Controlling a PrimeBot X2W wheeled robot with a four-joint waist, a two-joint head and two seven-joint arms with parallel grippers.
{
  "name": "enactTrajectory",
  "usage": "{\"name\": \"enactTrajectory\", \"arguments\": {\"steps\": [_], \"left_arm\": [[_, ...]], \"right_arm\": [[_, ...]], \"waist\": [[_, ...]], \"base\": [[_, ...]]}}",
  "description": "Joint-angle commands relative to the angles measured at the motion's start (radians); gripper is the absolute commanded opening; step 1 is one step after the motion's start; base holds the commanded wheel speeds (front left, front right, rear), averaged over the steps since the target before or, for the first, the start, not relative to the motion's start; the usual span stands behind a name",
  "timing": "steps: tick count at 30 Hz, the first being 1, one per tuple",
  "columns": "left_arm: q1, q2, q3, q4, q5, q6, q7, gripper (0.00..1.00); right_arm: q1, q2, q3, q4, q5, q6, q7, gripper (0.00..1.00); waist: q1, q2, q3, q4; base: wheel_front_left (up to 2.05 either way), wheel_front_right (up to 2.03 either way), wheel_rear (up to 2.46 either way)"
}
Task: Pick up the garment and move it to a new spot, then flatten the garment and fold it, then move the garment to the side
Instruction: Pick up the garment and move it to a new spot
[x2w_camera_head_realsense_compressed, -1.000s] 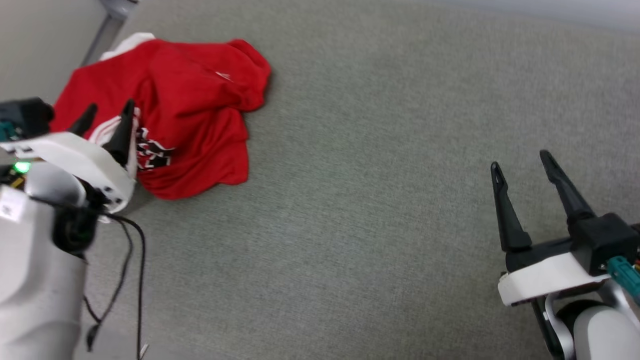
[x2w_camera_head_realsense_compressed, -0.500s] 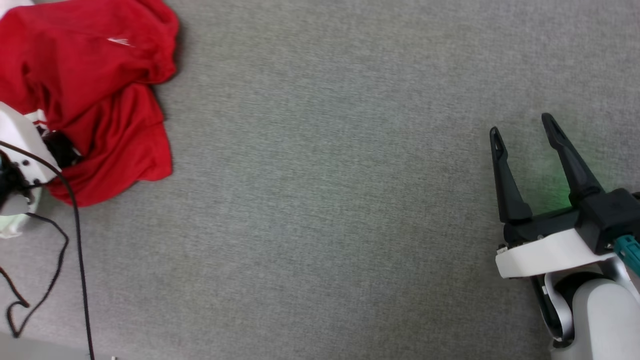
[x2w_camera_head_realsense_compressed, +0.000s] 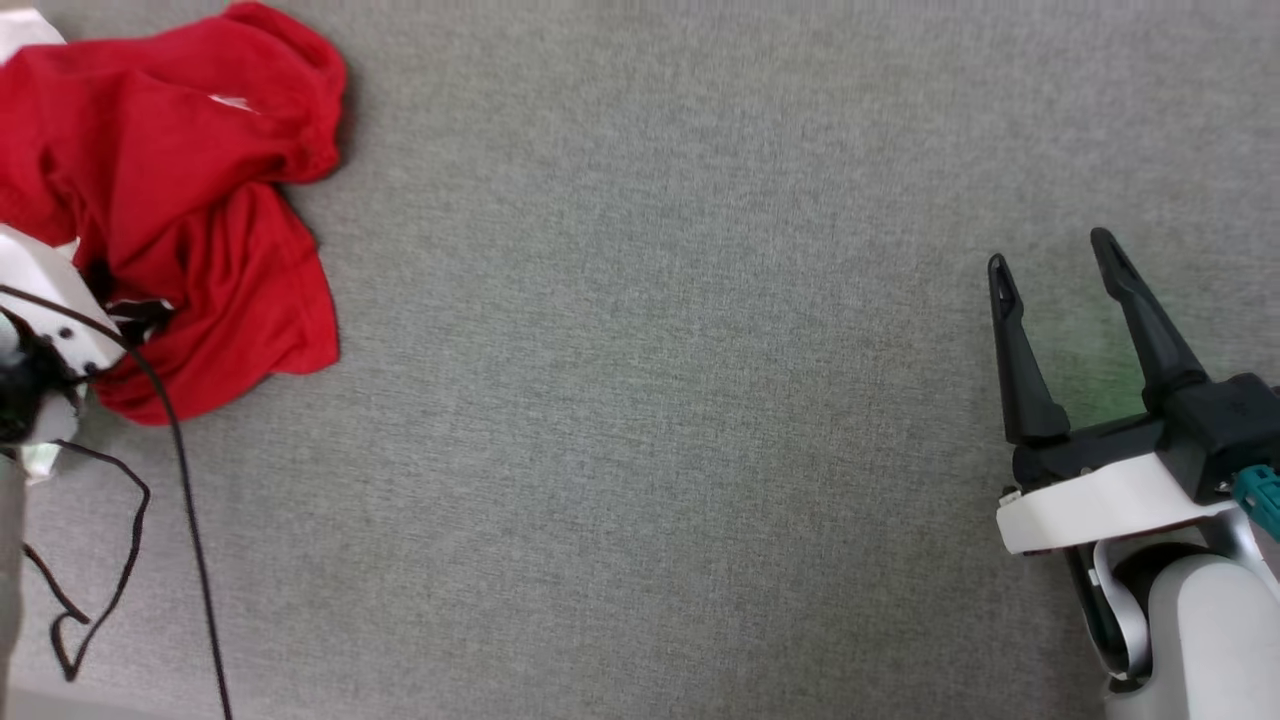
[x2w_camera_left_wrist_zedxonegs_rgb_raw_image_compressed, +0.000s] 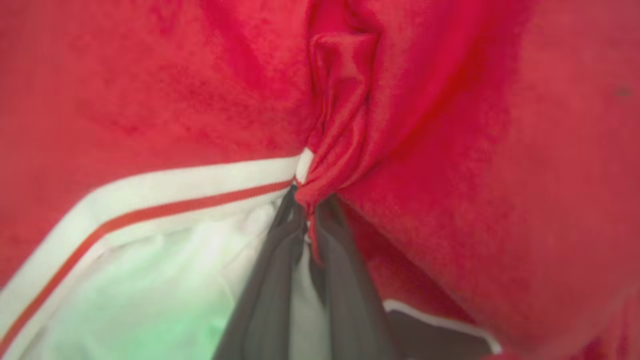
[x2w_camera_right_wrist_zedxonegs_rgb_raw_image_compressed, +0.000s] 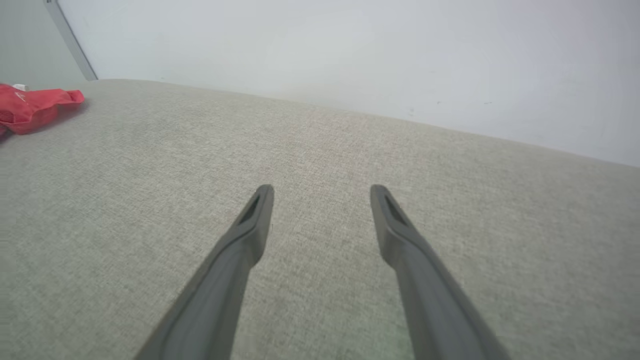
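Observation:
The garment (x2w_camera_head_realsense_compressed: 190, 200), a crumpled red jersey, lies bunched at the head view's upper left on the grey fabric surface (x2w_camera_head_realsense_compressed: 650, 400). My left gripper (x2w_camera_left_wrist_zedxonegs_rgb_raw_image_compressed: 311, 200) is shut on the garment (x2w_camera_left_wrist_zedxonegs_rgb_raw_image_compressed: 425, 150), its two dark fingers pinching a gathered fold of red cloth beside white trim with a red stripe. In the head view the left wrist's white housing (x2w_camera_head_realsense_compressed: 50, 300) rests against the jersey and the fingers are buried in it. My right gripper (x2w_camera_head_realsense_compressed: 1050, 255) hovers open at the right, far from the cloth. The right wrist view has its fingers (x2w_camera_right_wrist_zedxonegs_rgb_raw_image_compressed: 252, 220) spread over bare surface, with the garment (x2w_camera_right_wrist_zedxonegs_rgb_raw_image_compressed: 30, 107) small at far left.
A black cable (x2w_camera_head_realsense_compressed: 180, 480) loops down from the left wrist along the left edge. A pale wall (x2w_camera_right_wrist_zedxonegs_rgb_raw_image_compressed: 350, 50) rises behind the surface's far edge. A wide stretch of grey surface lies between the two arms.
The head camera has swung, shifting the jersey to the far left. The left gripper's fingers, spread above the jersey a second ago, have closed on a fold. The right gripper stays open.

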Motion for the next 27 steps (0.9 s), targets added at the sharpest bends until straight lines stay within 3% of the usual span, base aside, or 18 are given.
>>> {"name": "enactTrajectory", "arguments": {"steps": [1, 11, 17, 27], "left_arm": [[0.016, -0.032, -0.014, 0.011, 0.024, 0.005, -0.067, 0.00], [0.039, -0.071, 0.023, -0.007, 0.080, 0.035, -0.485, 0.00], [0.082, -0.099, 0.020, -0.074, 0.122, 0.054, -0.681, 0.00], [0.211, -0.159, 0.007, -0.315, 0.158, 0.097, -0.773, 0.00]], "right_arm": [[0.007, 0.000, -0.002, 0.007, 0.004, -0.001, -0.007, 1.00], [0.073, 0.000, -0.021, 0.038, 0.066, -0.001, -0.016, 1.00], [0.118, 0.000, -0.034, 0.047, 0.099, -0.001, -0.015, 1.00], [0.183, 0.000, -0.049, 0.052, 0.134, -0.001, -0.017, 1.00]], "waist": [[-0.0001, 0.0000, -0.048, 0.009], [-0.0001, 0.0000, -0.226, 0.030], [-0.0001, 0.0000, -0.327, 0.023], [-0.0001, 0.0000, -0.443, -0.046]], "base": [[0.00, 0.00, 0.00], [0.00, 0.00, 0.00], [0.00, 0.00, 0.00], [0.00, 0.00, 0.00]]}}
